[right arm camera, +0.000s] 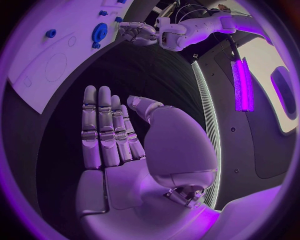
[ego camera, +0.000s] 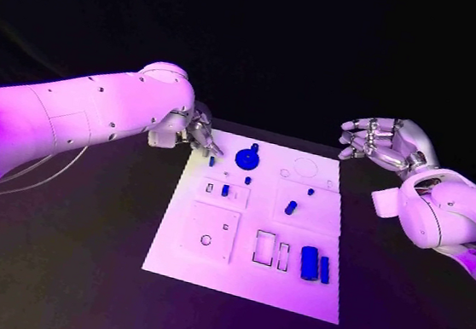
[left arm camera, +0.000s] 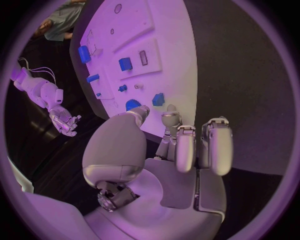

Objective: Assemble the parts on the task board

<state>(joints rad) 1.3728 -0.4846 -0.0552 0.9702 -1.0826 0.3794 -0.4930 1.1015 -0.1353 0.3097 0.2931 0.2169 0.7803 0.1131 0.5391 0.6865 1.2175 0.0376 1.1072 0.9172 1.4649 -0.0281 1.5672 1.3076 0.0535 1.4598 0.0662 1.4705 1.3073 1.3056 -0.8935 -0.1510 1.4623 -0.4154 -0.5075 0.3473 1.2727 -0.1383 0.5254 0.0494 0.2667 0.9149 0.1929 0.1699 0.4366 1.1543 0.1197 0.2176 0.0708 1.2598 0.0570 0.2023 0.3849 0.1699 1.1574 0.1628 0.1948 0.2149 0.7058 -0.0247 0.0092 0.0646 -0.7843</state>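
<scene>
My left hand (ego camera: 197, 134) is at the far-left corner of the task board (ego camera: 202, 262), fingers (left arm camera: 185, 147) slightly apart over a small blue peg (ego camera: 212, 161), holding nothing. Right hand (ego camera: 382, 143) hovers empty, fingers side by side. Parts look light, rigid and slick, so I'd pinch the peg's sides.

Blue parts (ego camera: 310, 264) on white board (ego camera: 245, 280)

The silver many-fingered left hand (ego camera: 197, 134) is hanging low with fingers slightly apart, holding nothing; the silver many-fingered right hand (ego camera: 385, 144) is hovering open-palmed, fingers extended.
</scene>
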